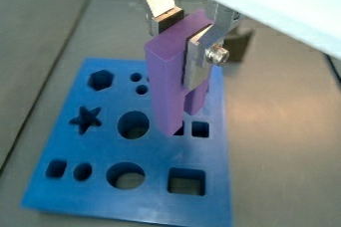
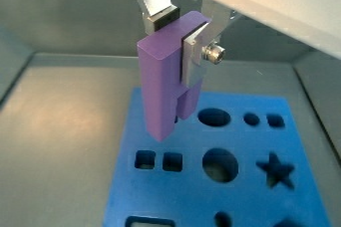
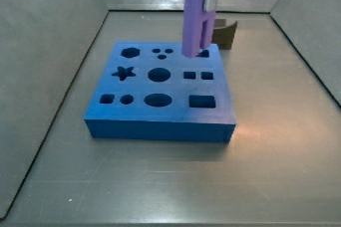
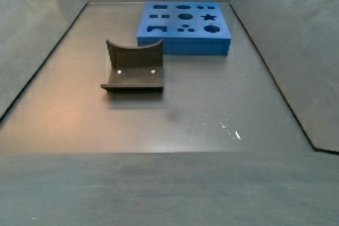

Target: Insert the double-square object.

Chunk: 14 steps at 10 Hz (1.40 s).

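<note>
No text, label or number is readable anywhere.

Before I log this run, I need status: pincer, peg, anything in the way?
Pincer shut on the double-square object, above the blue block. Peg upright, tip over the twin square holes, not seated. Path looks clear.

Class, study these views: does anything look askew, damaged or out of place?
Nothing stands out. The pincer holds the purple double-square object upright over the blue block, which lies flat and intact. The dark curved block sits apart on the floor.
</note>
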### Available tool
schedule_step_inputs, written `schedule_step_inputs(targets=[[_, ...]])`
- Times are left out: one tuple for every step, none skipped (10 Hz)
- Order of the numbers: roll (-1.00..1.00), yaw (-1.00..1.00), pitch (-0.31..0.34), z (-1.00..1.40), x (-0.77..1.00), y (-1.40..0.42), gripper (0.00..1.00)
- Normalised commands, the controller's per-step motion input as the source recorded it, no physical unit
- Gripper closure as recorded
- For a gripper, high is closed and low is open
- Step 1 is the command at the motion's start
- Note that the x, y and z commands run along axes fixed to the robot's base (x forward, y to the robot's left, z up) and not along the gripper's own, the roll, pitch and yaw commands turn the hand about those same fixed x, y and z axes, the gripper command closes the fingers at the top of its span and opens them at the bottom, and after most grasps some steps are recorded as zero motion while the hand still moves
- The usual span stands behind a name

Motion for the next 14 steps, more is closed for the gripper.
schedule_step_inputs(targets=[[0.00, -1.00, 0.000, -0.32, 0.00, 0.00, 1.00], [0.00, -1.00, 0.000, -0.34, 0.00, 0.00, 1.00], [0.00, -1.00, 0.000, -0.35, 0.00, 0.00, 1.00], [0.00, -1.00, 0.000, -0.37, 0.00, 0.00, 1.00], [0.00, -1.00, 0.000, -0.37, 0.01, 0.00, 1.00], [0.00, -1.00, 0.000, -0.38, 0.01, 0.01, 1.00], [0.00, -1.00, 0.000, -0.37, 0.01, 0.00, 1.00], [0.00, -1.00, 0.000, -0.37, 0.01, 0.01, 1.00], [0.00, -1.00, 0.000, -0.28, 0.09, 0.05, 1.00], [0.00, -0.93, 0.000, -0.14, 0.19, 0.11, 1.00], [0.00, -0.88, 0.000, -0.08, 0.24, 0.15, 1.00], [0.00, -0.87, 0.000, -0.11, 0.23, 0.16, 1.00], [0.00, -0.87, 0.000, -0.09, 0.23, 0.16, 1.00], [0.00, -0.71, 0.027, -0.14, 0.29, 0.08, 1.00]])
